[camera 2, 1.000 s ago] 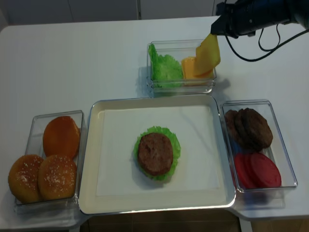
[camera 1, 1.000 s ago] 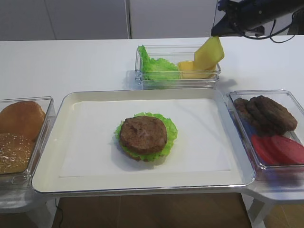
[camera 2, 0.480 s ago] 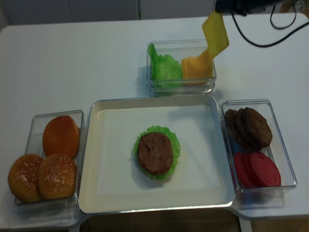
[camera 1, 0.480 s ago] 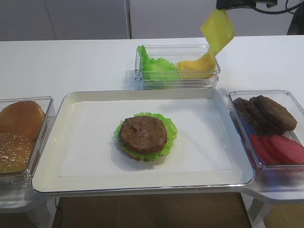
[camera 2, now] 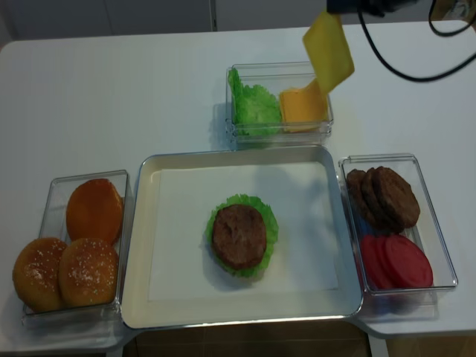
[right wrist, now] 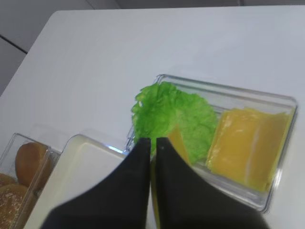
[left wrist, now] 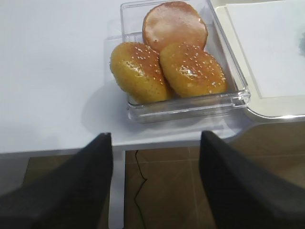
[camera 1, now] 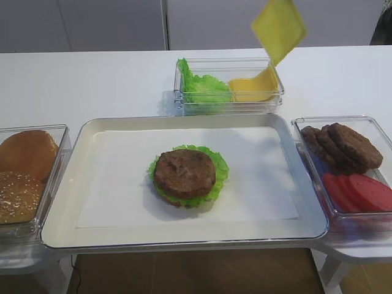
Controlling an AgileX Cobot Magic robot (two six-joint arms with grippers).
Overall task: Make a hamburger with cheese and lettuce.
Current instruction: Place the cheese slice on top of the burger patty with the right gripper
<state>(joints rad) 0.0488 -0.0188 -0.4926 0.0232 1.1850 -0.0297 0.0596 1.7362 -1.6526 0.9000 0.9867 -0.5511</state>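
On the white paper lining of the cream rectangular tray, nearest the viewer, the hamburger is seen: a brown grilled patty over ruffled green lettuce and a thin bun base. A clear plastic box of three brown buns is set to its left, and a clear box of brown patties and red tomato slices to its right. Beyond the tray, a clear bin holds loose green leaves beside stacked yellow slices. Above it, a thin square yellow slice of cheese is held hanging by the right gripper, its jaws clamped on it. The left gripper's jaws are spread wide, holding nothing.
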